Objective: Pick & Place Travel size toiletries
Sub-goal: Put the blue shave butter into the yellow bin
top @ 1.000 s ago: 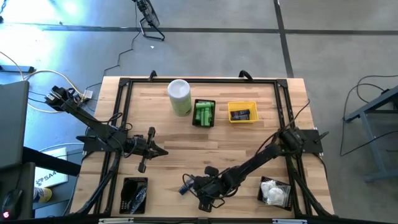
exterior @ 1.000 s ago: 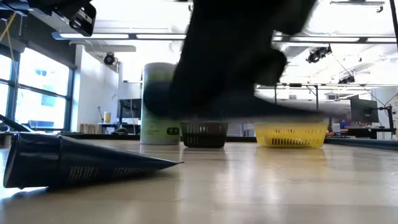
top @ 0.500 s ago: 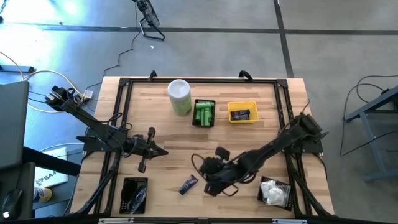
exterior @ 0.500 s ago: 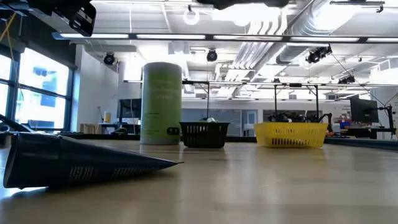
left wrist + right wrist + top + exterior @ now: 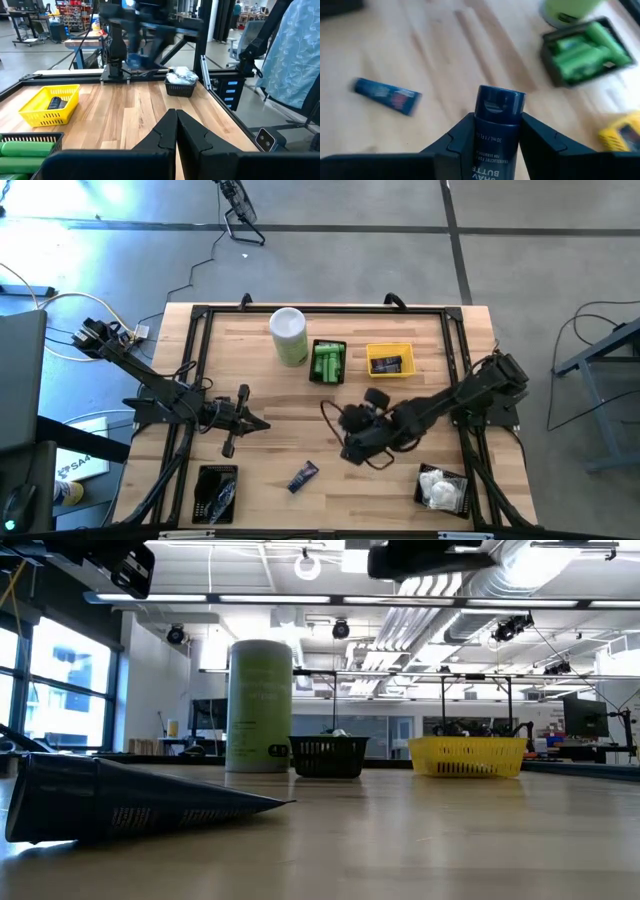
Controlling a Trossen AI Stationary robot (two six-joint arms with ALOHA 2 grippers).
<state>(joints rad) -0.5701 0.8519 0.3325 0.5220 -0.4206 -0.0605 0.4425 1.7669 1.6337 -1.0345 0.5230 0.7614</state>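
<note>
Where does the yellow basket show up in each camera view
High view: yellow basket at the table's far edge, right of centre.
Low view: far across the table, right of centre.
Left wrist view: at left, mid-height.
Right wrist view: blurred, at the right edge.
Shared landmark: black basket of green bottles beside it.

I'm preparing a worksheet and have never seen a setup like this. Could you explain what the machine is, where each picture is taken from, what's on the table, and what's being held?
Two dark robot arms work at a wooden table. One camera looks straight down, one sits at tabletop height, and one rides on each wrist. The right gripper holds a dark navy tube above the table's middle. The left gripper waits shut at the left. A second navy tube lies near the front edge. At the back stand a white-and-green canister, a black basket of green bottles and a yellow basket. Two more black baskets sit at the front corners.
</note>
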